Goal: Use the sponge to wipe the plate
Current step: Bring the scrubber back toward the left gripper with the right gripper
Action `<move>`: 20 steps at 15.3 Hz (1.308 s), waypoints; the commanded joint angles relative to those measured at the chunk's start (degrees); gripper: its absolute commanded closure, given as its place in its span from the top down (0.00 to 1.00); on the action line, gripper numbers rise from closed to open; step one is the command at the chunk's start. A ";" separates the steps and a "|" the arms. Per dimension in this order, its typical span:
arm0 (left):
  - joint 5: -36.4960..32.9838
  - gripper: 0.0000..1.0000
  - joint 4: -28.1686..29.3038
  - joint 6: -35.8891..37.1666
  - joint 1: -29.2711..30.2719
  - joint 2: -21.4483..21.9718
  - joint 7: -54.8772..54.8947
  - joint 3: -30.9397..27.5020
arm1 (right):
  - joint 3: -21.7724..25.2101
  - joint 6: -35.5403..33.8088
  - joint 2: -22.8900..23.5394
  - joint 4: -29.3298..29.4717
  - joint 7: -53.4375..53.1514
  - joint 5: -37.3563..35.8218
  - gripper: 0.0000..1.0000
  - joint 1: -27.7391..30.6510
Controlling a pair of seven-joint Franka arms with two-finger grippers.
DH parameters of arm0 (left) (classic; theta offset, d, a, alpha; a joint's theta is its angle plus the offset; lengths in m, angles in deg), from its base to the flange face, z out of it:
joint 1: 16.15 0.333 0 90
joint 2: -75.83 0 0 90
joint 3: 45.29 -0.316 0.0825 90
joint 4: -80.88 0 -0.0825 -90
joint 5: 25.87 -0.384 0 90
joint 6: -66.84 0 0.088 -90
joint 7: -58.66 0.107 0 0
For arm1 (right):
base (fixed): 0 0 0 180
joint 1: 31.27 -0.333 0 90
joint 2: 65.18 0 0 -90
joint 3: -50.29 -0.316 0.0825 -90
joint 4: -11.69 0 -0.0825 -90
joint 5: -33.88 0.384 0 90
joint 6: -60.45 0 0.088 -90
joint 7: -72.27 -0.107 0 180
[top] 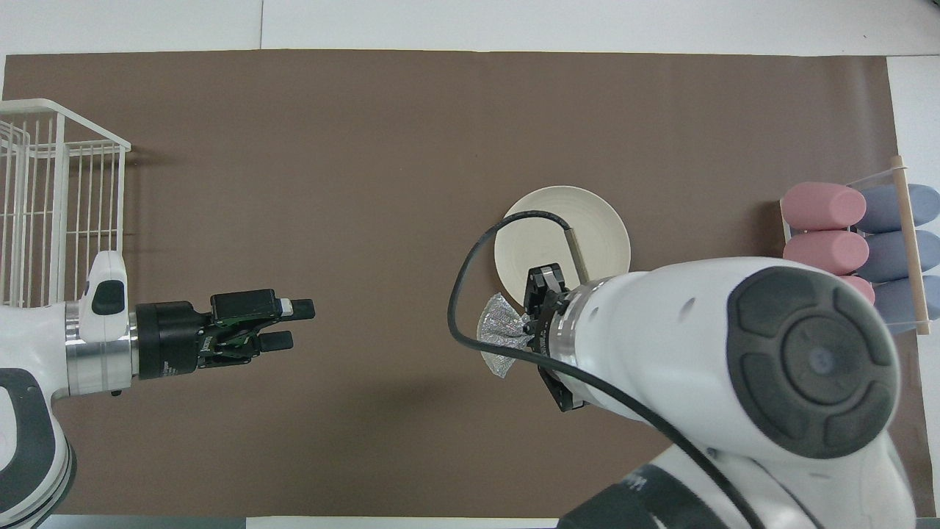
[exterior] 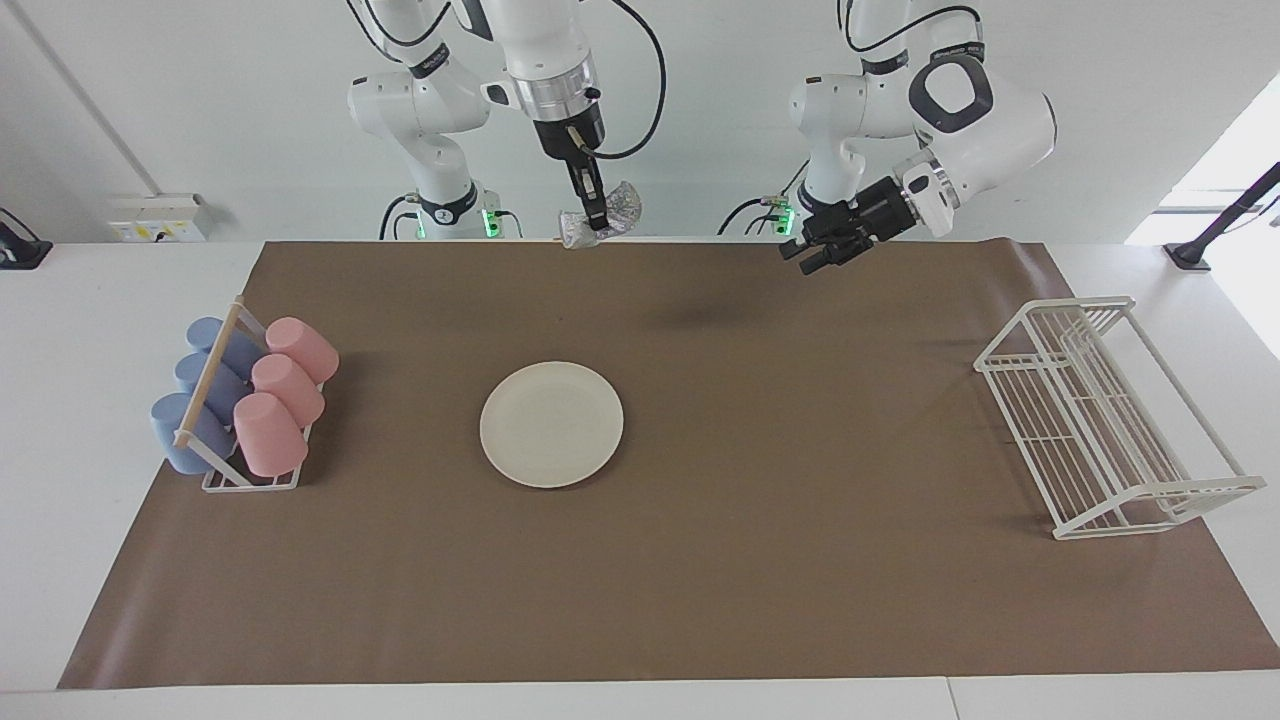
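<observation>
The sponge [exterior: 601,228] hangs high in my right claw [exterior: 594,216], which is clenched on it and raised well clear of the bench, over the brown mat's [exterior: 700,560] edge nearest the robots; I read that height as a lift-off, so the wad is kept from dragging on anything. My left claw [exterior: 812,258] rises and turns over the same near strip of mat toward the left arm's end, its fingers [top: 297,309] released and holding nothing, moving in toward the working arm. Farther out, the plate [exterior: 551,424] lies flat and bare on the mat, about midway across it and a little toward the right arm's end, with nothing touching it; lying flat like that it offers its whole face to a downward wipe. Beside it at the right arm's end stands a holder [exterior: 230,480] of pink cups [exterior: 282,394] and blue cups [exterior: 205,390] lying on their sides, and at the left arm's end the white wire rack [exterior: 1105,415], both well apart from the plate.
</observation>
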 commanded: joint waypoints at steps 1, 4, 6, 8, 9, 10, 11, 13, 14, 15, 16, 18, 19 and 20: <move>7.05 1.00 -0.93 2.27 -1.21 -0.19 -0.67 0.07 | -0.37 0.79 0.78 0.26 -4.23 -1.47 0.00 -1.91; 12.68 1.00 -0.92 2.36 -5.16 0.08 0.30 0.07 | -0.37 1.41 1.13 0.08 -5.03 -3.40 0.00 -3.24; 14.97 1.00 -0.84 2.53 -7.45 0.16 3.80 0.07 | -0.37 1.32 1.13 0.08 -5.03 -3.84 0.00 -3.15; 16.29 1.00 -0.66 1.40 -11.57 0.25 4.25 0.16 | -0.37 1.41 1.04 -0.09 -5.03 -3.84 0.00 -3.23; 17.69 1.00 -0.49 -0.09 -13.25 0.51 4.25 0.24 | -0.37 1.41 1.04 -0.09 -5.03 -3.84 0.00 -3.32; 18.40 1.00 -0.49 -1.84 -15.00 0.60 4.17 0.24 | -0.37 1.41 1.04 -0.09 -5.03 -3.84 0.00 -3.32; 19.45 1.00 -0.66 -4.21 -16.85 0.43 4.17 0.33 | -0.37 1.41 1.04 -0.09 -5.03 -3.84 0.00 -3.24; 21.13 1.00 -0.66 -10.54 -22.20 0.34 4.08 0.51 | -0.37 1.41 1.13 -0.09 -4.95 -3.84 0.00 -3.24; 21.22 1.00 -0.66 -13.08 -23.88 0.17 4.08 0.51 | -0.37 1.41 1.04 -0.09 -4.95 -3.84 0.00 -3.24; 21.22 1.00 -0.66 -14.68 -24.59 -0.01 3.99 0.51 | -0.37 1.41 1.04 -0.09 -4.95 -3.84 0.00 -3.24; 21.31 1.00 -0.84 -14.69 -24.51 -0.27 3.99 0.51 | -0.37 1.41 1.04 -0.09 -4.95 -3.84 0.00 -3.24; 21.92 0.99 -1.88 -14.69 -24.34 -1.15 3.90 0.24 | -0.37 1.41 1.04 -0.09 -4.86 -3.84 0.00 -3.24; 21.92 0.98 -2.59 -14.87 -24.34 -1.85 4.16 0.16 | -0.37 1.41 1.13 -0.01 -4.86 -3.84 0.00 -3.15; 21.75 0.98 -4.07 -14.26 -23.99 -3.68 4.25 0.07 | -0.37 1.41 1.13 0.00 -4.77 -3.84 0.00 -3.15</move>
